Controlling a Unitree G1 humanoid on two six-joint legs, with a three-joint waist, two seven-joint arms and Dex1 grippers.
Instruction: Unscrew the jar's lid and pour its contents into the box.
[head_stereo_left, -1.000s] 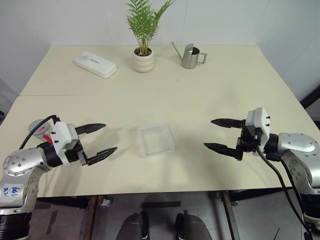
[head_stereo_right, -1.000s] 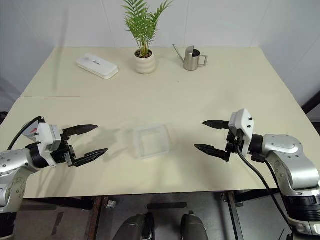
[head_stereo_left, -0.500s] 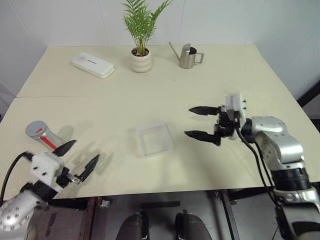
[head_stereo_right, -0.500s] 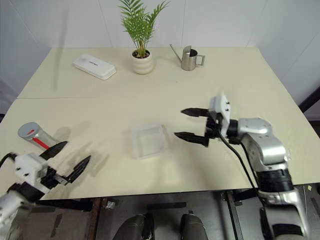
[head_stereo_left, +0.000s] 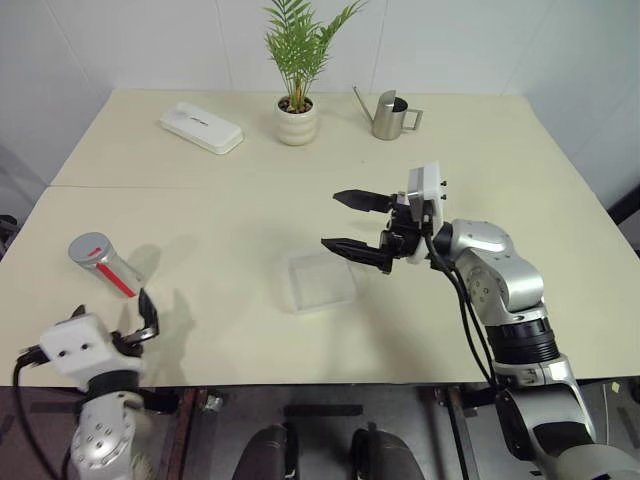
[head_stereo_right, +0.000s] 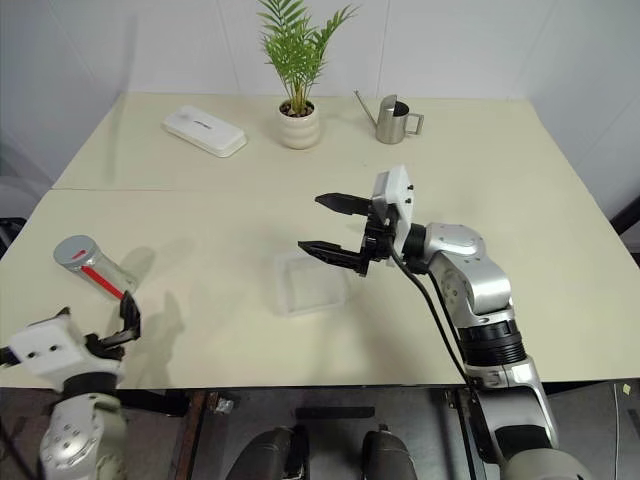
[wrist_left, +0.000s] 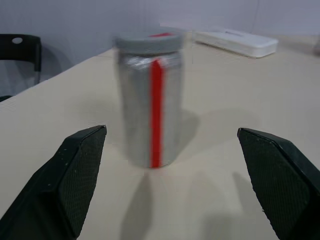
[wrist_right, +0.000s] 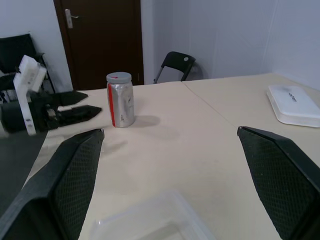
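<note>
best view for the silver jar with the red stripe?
Left wrist view: the silvery cylindrical jar with the red stripe stands upright, close and centred, grey lid on. Both eye views and the right wrist view show it small, near the table's edge.

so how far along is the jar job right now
Nothing is done yet: the jar stands upright on the table with its lid on, and the box looks empty. In hand: the open left pincer faces the jar without touching it; the open right pincer hangs above the box. Left: gripping, unscrewing, pouring.
</note>
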